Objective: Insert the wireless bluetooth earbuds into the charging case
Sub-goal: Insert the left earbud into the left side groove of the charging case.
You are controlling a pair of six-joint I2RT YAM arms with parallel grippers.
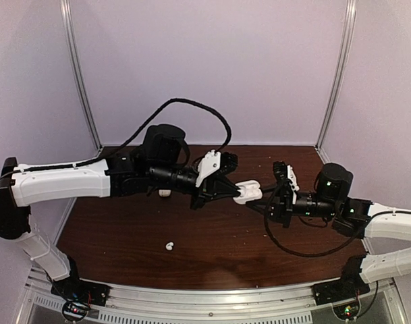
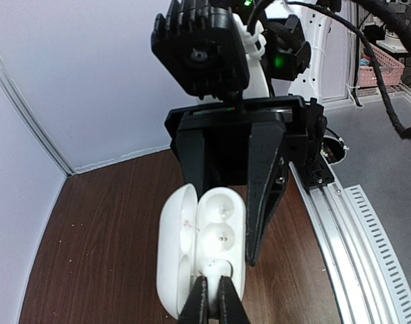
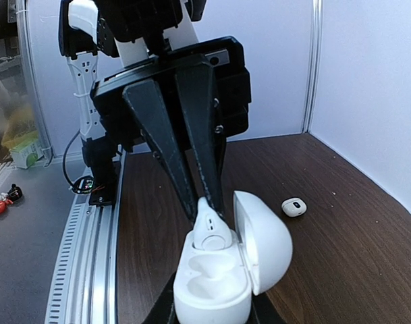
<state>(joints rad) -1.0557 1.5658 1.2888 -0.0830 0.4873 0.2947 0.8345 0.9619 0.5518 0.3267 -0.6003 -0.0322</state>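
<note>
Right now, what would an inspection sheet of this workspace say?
Surface: dark wooden table.
Job's things: open charging case held; pinched earbud at its slot; loose earbud on table.
Clutter: small white rounded box on table; small red-and-white object beyond the rail.
Grippers: left gripper shut on pinched earbud; right gripper shut on charging case.
Cables: black cable loops over left arm; second cable trails below right arm.
Surroundings: pale walls, metal rail at near edge.

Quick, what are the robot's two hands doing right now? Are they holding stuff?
Left gripper: shut on one earbud, right at the charging case.
Right gripper: shut on the open charging case.
</note>
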